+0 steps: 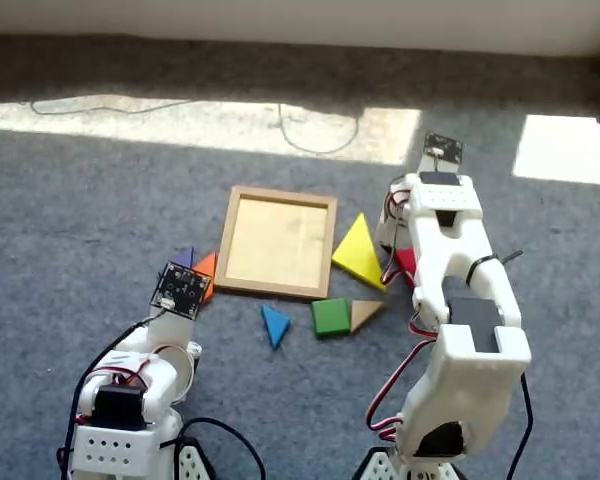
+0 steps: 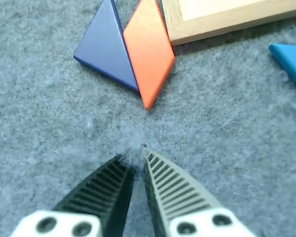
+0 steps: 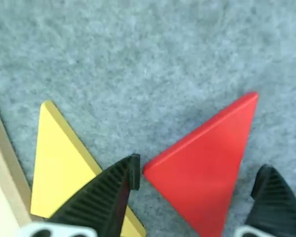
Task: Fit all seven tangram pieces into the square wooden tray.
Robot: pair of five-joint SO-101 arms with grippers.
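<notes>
The square wooden tray (image 1: 278, 243) holds nothing yet; the left end effector (image 2: 133, 158) is closed and empty, the right end effector (image 3: 200, 175) open astride the flat red triangle (image 3: 214, 143).

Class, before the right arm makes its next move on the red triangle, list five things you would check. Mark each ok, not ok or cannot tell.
1. Tray lies flat on the carpet, opening up: ok.
2. Right hand open, one finger on each side of the red triangle: ok.
3. Red triangle apart from the yellow triangle: ok.
4. Left hand shut, holding nothing, well away from the right arm: ok.
5. Right hand low enough to grip the red triangle: cannot tell.
</notes>
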